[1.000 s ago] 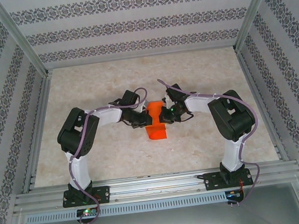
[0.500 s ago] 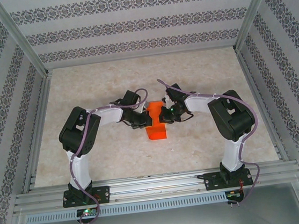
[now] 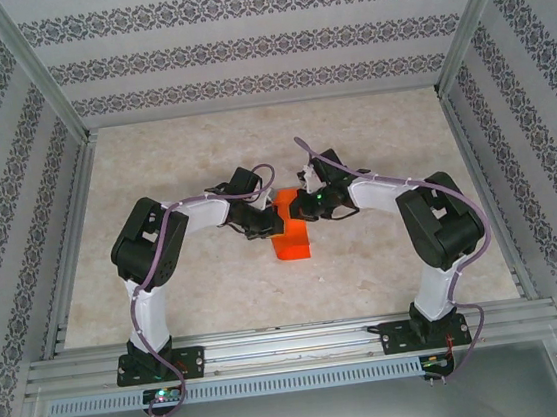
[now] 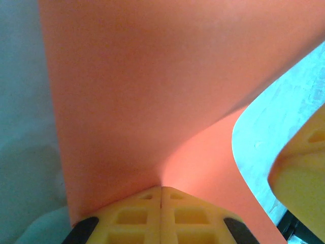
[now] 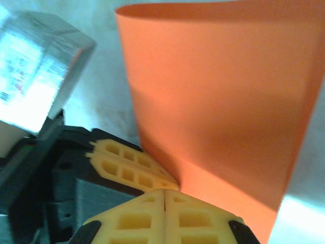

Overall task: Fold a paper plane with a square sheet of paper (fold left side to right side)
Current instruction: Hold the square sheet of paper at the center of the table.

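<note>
Left gripper (image 4: 161, 189) pinching curled orange paper (image 3: 294, 246) at its edge, right gripper (image 5: 165, 192) shut empty above it, paper's middle partly hidden under them

Paper (image 4: 152, 91): bright orange-red, matte, plain. Fingers (image 4: 132, 221): yellow, with black behind them. Arms (image 3: 204, 215): white links, black joints. Cables (image 3: 193, 201): purple. Table (image 3: 370, 128): pale beige, marbled. Walls (image 3: 240, 47): white with bands of dark floral ornament. Frame (image 3: 274, 345): silver.

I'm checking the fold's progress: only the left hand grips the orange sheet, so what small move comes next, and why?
Only the left hand is shut on the square sheet of paper, which arches uncreased. So probably keep the left hand still and press the paper down with the empty right, flattening the bow.
</note>
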